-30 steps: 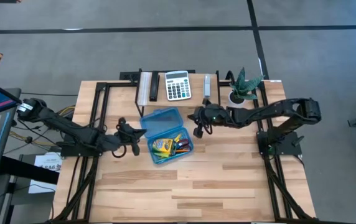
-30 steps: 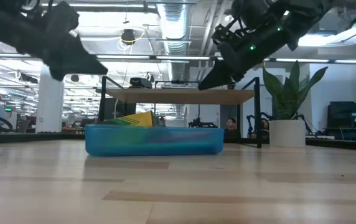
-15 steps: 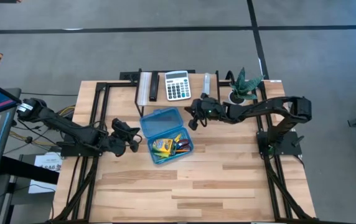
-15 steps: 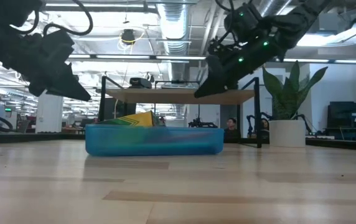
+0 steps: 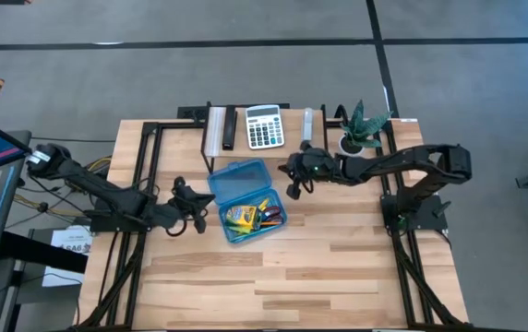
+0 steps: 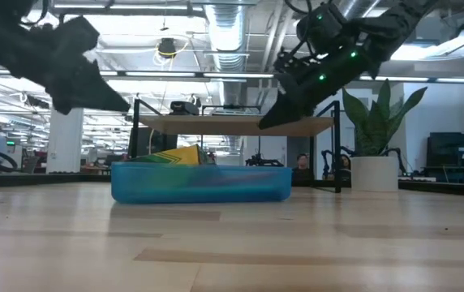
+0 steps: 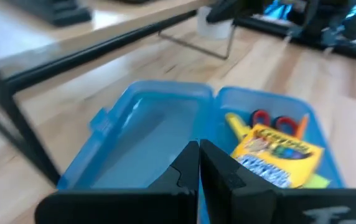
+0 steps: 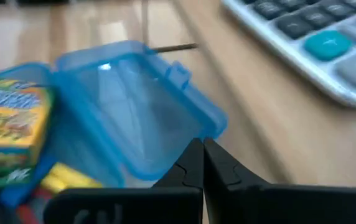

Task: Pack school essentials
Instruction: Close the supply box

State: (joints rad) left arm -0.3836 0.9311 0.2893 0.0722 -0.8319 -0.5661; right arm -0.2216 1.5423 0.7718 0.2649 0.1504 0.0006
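The blue case [image 5: 247, 200] sits open mid-table, lid [image 5: 238, 180] laid back, with the crayon box [image 5: 239, 218], scissors [image 7: 271, 121] and pencils inside; nothing in it has shifted. The right gripper [image 5: 294, 188], jaws closed and empty, has swung back beside the lid edge. The left gripper [image 5: 199, 219], also closed and empty, has edged back toward the case. Packing appears complete; closing the lid remains.

Wooden table [image 5: 338, 267]; on it blue case [image 5: 246, 198], calculator [image 5: 264, 126], potted plant [image 5: 361, 129].
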